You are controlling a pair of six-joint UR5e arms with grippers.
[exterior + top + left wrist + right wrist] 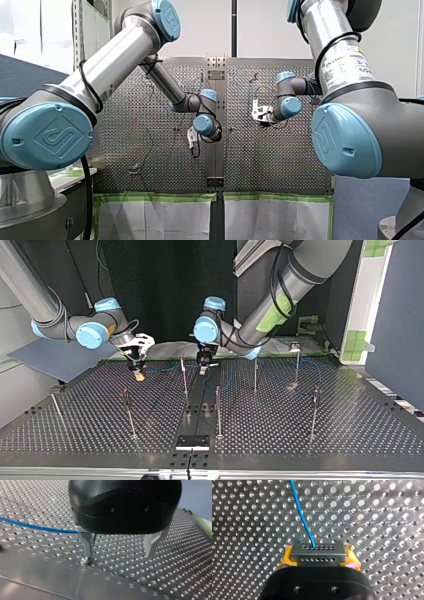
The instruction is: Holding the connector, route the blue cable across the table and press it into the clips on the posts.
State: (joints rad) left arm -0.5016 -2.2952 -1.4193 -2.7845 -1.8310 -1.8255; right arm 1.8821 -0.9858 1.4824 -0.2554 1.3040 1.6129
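Beside one finger of my left gripper [119, 554] the blue cable [37, 526] runs over the table [175, 575]. That gripper's metal jaws are spread wide. My right gripper [319, 548] pinches the grey connector [317, 556] between yellow pads [285, 559], and the cable leads ahead from it.

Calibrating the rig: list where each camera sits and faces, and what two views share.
Front: behind and above my left arm and my right arm, both shown, facing over the table.
Top: across the table, facing both arms and the posts.
Left wrist: on my left arm, looking along my left claw, open.
Right wrist: on my right arm; my right claw is shut on the connector.
Shared: both wrist views show the cable.
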